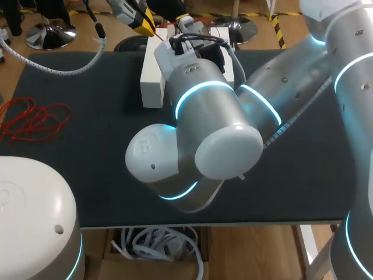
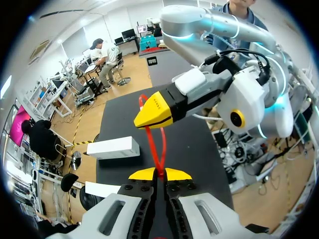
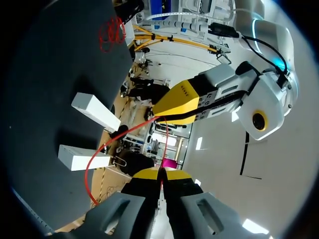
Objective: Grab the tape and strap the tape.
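Tangle of loose red strands (image 1: 35, 119) lies on the desk (image 1: 87, 175) at its left side. Above the far edge, the left tool (image 2: 159, 174) is pinched tight on one end of the red tape (image 2: 158, 144). The right tool (image 3: 159, 174), facing it closely, is clamped on the other end, and the tape bows between them. White boxes (image 1: 152, 79) sit on the desk beneath.

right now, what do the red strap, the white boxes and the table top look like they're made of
The strap is thin, smooth and bright red and keeps a springy loop, so probably plastic. The boxes are matte white with crisp edges, likely cardboard, maybe plastic. The table is dark and matte with no glare, like a rubber or felt mat.
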Motion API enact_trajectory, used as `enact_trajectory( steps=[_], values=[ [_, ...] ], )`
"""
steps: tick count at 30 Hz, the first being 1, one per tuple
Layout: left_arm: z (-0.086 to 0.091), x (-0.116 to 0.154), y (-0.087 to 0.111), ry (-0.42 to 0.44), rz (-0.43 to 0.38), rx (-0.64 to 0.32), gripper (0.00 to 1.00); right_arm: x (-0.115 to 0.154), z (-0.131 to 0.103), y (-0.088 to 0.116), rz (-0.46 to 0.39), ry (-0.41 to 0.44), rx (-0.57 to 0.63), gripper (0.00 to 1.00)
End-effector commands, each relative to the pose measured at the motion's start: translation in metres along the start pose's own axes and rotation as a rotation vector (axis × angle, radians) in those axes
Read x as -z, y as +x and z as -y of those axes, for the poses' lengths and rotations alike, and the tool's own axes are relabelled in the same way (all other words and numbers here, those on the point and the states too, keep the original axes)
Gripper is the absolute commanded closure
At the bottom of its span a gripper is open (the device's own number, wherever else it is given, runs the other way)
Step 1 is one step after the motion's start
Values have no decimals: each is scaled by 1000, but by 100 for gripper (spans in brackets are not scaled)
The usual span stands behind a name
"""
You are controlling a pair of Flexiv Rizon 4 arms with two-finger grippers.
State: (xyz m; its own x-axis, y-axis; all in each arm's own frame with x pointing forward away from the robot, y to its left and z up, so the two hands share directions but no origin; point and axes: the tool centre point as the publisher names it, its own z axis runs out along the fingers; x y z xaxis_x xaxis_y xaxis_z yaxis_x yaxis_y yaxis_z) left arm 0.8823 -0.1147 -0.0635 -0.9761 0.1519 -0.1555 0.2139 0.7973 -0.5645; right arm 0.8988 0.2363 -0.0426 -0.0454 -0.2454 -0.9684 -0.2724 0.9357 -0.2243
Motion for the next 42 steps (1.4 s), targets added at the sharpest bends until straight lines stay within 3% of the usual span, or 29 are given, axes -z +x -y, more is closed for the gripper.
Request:
enact_trajectory(
  steps=[1, 42],
  values=[
    [1, 1, 0, -4, -2, 1, 100, 0, -4, -3, -4, -8, 6, 100],
    [1, 1, 0, -4, -2, 1, 100, 1, -36, -4, 8, -81, 43, 100]
  ],
)
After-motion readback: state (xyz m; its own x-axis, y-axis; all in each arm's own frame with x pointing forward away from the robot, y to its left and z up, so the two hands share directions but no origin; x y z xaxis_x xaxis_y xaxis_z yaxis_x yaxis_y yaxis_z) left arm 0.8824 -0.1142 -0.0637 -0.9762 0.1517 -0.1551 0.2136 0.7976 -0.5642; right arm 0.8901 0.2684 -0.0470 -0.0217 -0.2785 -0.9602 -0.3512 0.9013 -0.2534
